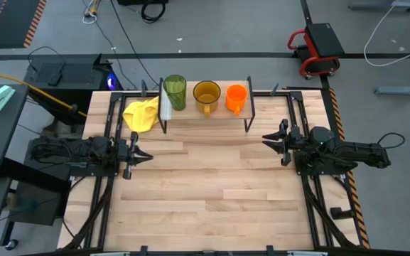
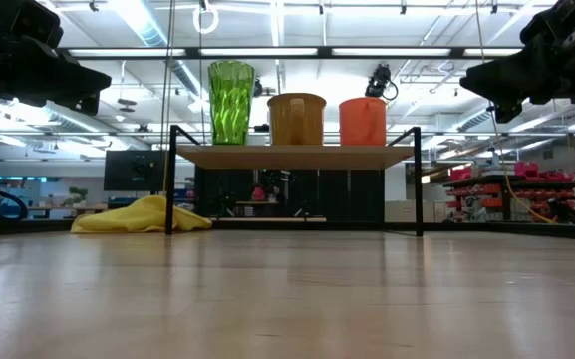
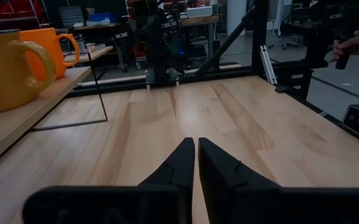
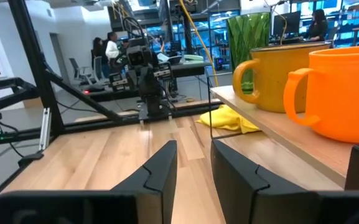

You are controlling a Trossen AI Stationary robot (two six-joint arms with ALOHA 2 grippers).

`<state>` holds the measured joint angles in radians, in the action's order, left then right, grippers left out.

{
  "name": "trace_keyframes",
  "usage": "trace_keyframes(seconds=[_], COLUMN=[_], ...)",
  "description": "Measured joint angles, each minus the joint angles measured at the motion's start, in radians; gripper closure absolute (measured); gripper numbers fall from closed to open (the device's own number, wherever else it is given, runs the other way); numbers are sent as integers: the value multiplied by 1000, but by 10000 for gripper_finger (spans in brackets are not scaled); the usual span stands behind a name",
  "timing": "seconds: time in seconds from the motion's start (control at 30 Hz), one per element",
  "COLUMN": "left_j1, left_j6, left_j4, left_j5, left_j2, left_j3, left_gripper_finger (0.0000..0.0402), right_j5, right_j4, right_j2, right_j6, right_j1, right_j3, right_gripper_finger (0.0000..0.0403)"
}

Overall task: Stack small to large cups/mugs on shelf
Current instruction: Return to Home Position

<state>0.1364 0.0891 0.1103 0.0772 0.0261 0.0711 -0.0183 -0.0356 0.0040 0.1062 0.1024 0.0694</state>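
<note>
Green translucent tumbler (image 1: 175, 92), yellow-brown mug (image 1: 207, 94), orange mug (image 1: 236, 97) line the low wooden shelf (image 1: 205, 122) at the far edge of the table (image 1: 212, 192). Left gripper (image 1: 146, 154) closed, right gripper (image 1: 266, 139) parted, both empty; only parking the arms seems left.

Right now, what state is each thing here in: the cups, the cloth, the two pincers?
green tumbler, upright on the shelf, nearest the cloth
yellow-brown mug, upright, mid-shelf
orange mug, upright, shelf's other end
yellow cloth, crumpled on the table beside the shelf
left pincer, shut, empty
right pincer, open, empty
</note>
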Motion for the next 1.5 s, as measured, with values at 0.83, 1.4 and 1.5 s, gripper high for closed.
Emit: trace_keyframes(seconds=[0.83, 1.4, 1.5], left_j1=[0, 0, 0], left_j6=[1, 1, 1], left_j4=[-1, -1, -1], left_j5=[0, 0, 0], left_j2=[0, 0, 0], left_j3=[0, 1, 1], left_gripper_finger=[376, 374, 378], right_j5=[0, 0, 0], right_j4=[0, 0, 0], right_j2=[0, 0, 0], right_j6=[3, 3, 3], right_j1=[0, 0, 0], right_j3=[-26, -27, -27], right_gripper_finger=[298, 298, 298])
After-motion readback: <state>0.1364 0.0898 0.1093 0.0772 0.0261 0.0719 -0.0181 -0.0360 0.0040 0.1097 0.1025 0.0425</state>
